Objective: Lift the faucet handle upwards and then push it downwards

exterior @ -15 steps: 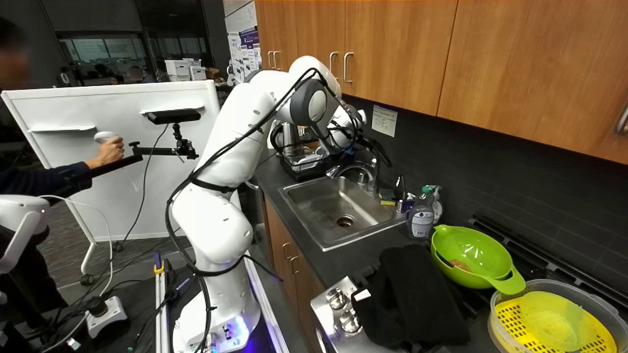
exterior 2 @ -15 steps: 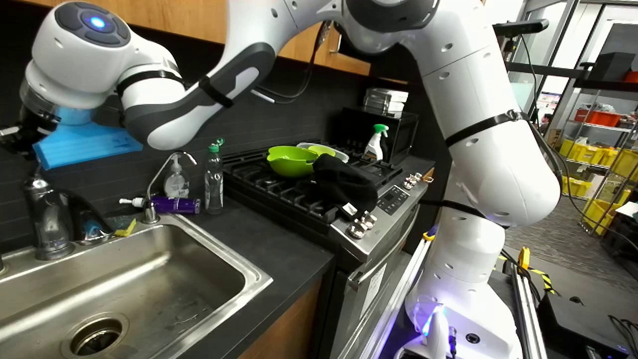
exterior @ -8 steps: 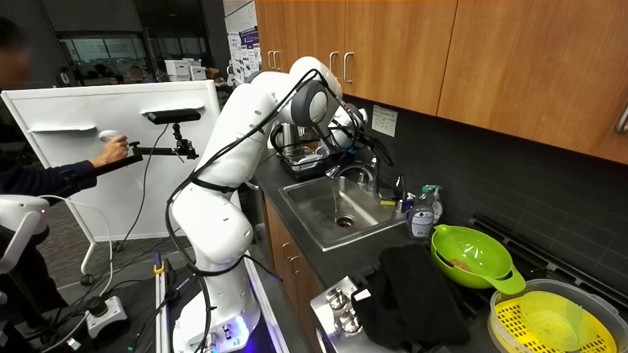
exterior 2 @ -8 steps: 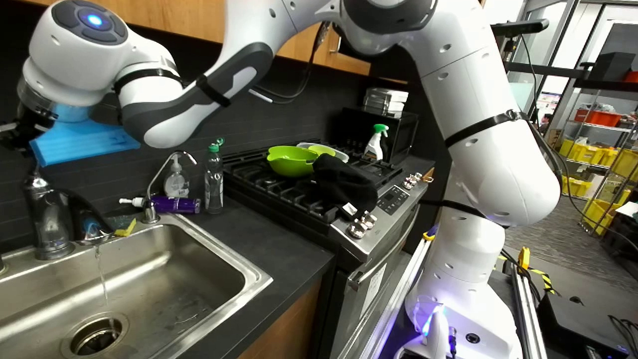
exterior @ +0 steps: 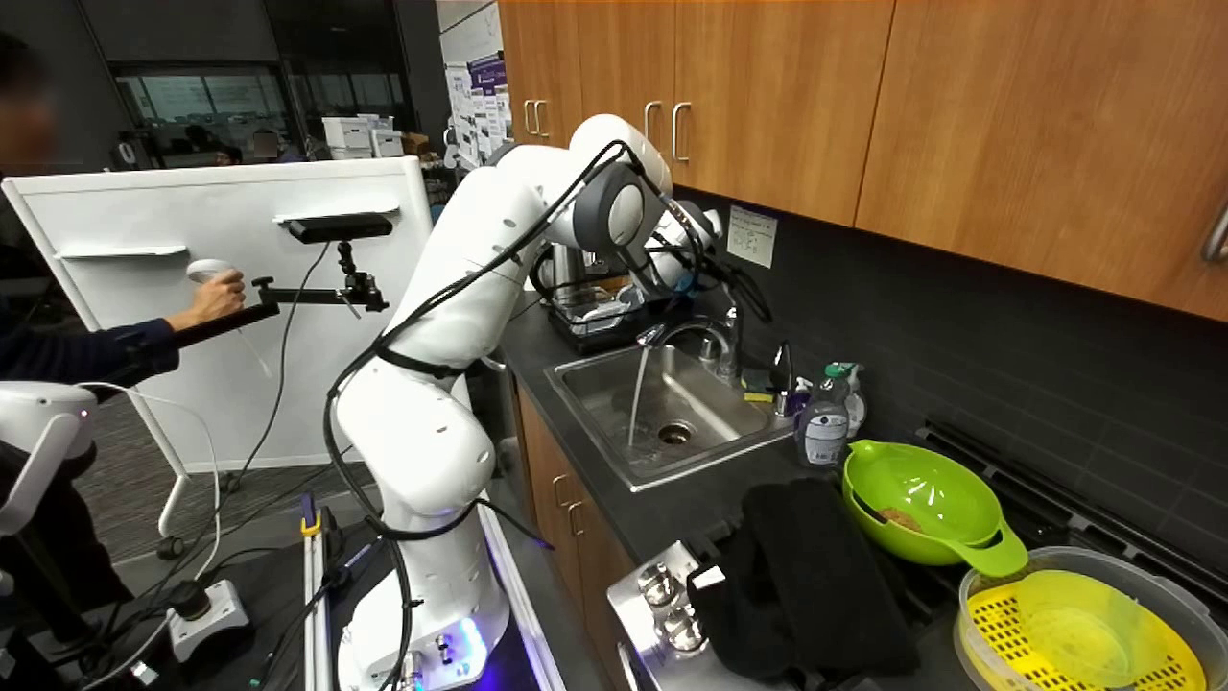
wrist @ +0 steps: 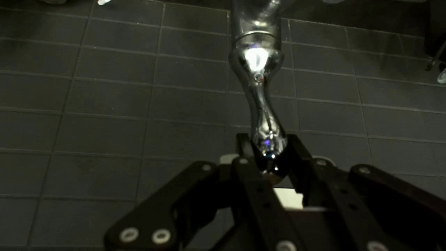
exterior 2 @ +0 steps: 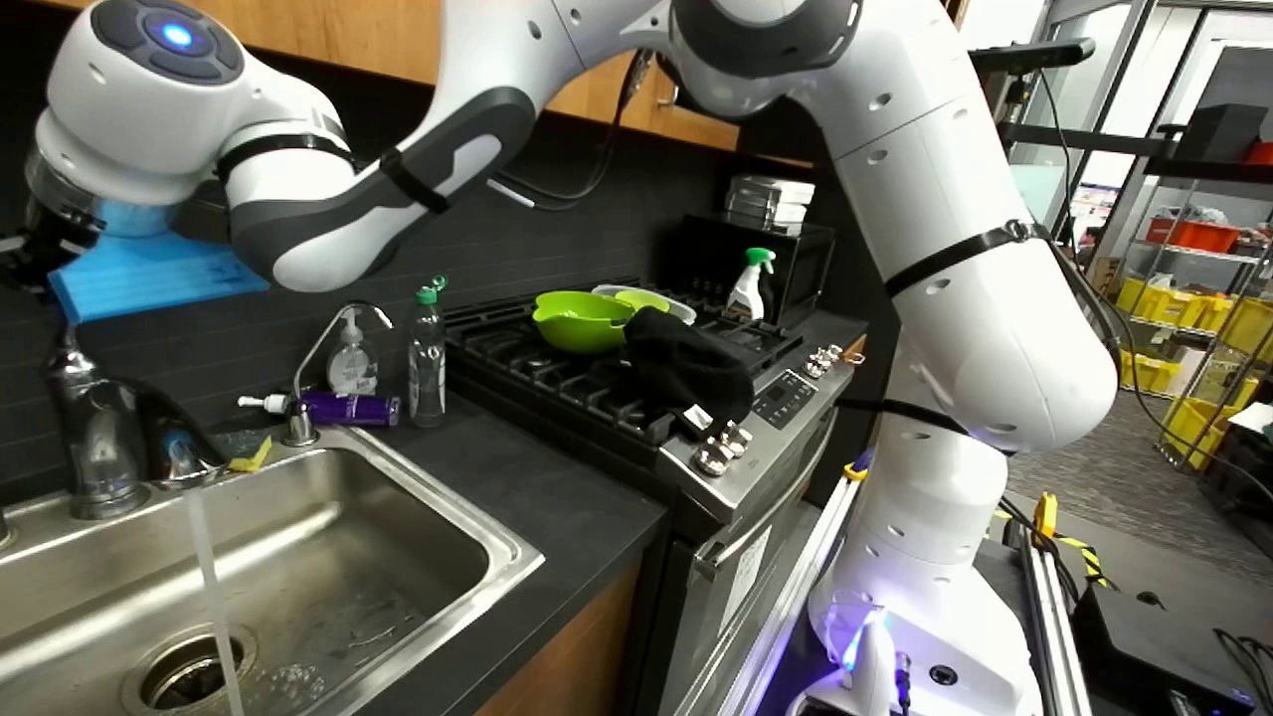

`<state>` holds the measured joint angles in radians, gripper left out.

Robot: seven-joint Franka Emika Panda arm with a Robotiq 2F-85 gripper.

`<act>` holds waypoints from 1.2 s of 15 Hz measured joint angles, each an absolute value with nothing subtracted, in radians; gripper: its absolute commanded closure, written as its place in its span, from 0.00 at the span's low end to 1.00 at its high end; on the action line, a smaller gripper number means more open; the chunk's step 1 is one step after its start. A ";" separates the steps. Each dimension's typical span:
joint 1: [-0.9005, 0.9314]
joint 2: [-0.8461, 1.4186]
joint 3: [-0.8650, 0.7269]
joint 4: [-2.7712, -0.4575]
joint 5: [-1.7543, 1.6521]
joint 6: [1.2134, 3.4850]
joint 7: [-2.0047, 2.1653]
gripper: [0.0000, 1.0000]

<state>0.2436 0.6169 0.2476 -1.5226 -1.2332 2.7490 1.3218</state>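
The faucet handle [wrist: 259, 101], a slim chrome lever, rises from the faucet body at the top of the wrist view. Its rounded tip sits between the two black fingers of my gripper [wrist: 271, 146], which is shut on it. In an exterior view the handle [exterior 2: 68, 353] stands up from the faucet below the gripper [exterior 2: 40, 264]. Cables and the wrist partly cover the gripper [exterior: 737, 288] in an exterior view. Water [exterior 2: 206, 567] pours from the spout [exterior 2: 186, 452] into the steel sink [exterior 2: 453, 502]. The stream [exterior: 638, 393] shows in both exterior views.
Beside the faucet are a small chrome tap [exterior 2: 310, 363], a purple bottle [exterior 2: 348, 409] and a soap bottle [exterior: 823, 434]. A green colander [exterior: 931, 494] and black cloth [exterior: 815, 585] lie on the stove. Dark tiles [wrist: 188, 104] line the wall behind; wooden cabinets [exterior: 767, 96] hang above.
Water ran from nothing to a thin trickle and now to a full stream. The wrist has risen slightly, and the handle's tip has tilted up with it.
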 measured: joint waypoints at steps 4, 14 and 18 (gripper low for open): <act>0.244 0.619 0.248 -1.520 -1.233 2.748 1.322 0.93; 0.240 0.610 0.251 -1.535 -1.218 2.749 1.324 0.93; 0.231 0.593 0.255 -1.566 -1.182 2.755 1.324 0.93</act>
<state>0.2314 0.5933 0.2552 -1.5664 -1.1816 2.7551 1.3240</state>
